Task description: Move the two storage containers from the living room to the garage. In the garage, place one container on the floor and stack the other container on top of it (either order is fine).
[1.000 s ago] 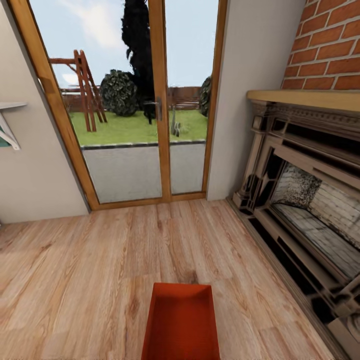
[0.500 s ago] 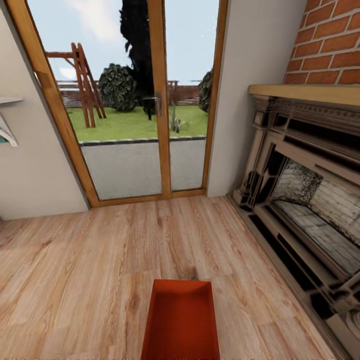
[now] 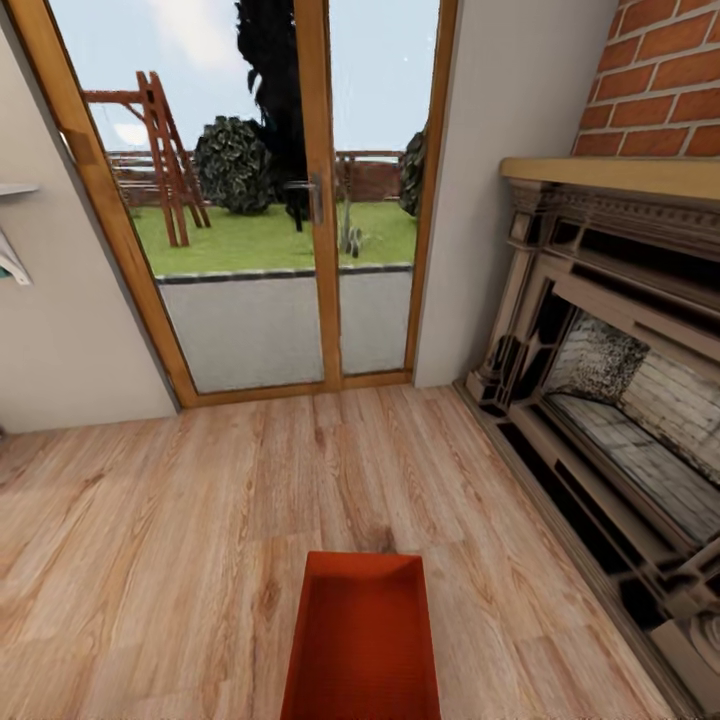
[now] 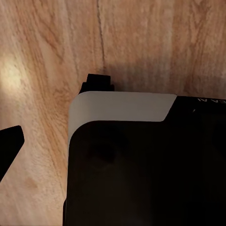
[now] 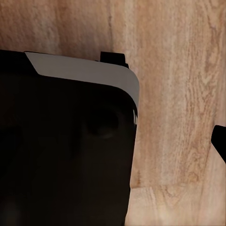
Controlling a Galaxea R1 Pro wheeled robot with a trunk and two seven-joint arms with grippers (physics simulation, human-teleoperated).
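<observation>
One red-orange storage container (image 3: 362, 640) lies at the bottom centre of the head view, on the light wood-plank floor (image 3: 180, 540) of the living room. Its open top faces up, it is empty, and its near end is cut off by the picture's edge. The second container is out of view. In the left wrist view one black fingertip (image 4: 9, 141) shows far out at the picture's edge over the planks. In the right wrist view one black fingertip (image 5: 219, 141) shows likewise. Nothing is between the fingers.
Wood-framed glass garden doors (image 3: 320, 200) stand ahead, with a plain wall (image 3: 70, 330) to their left. A brick fireplace (image 3: 620, 400) with a wooden mantel runs along the right. My own black and white body (image 4: 141, 160) is close under both wrists.
The whole picture has shifted slightly upward, so the camera has moved. The container keeps its place on the floor.
</observation>
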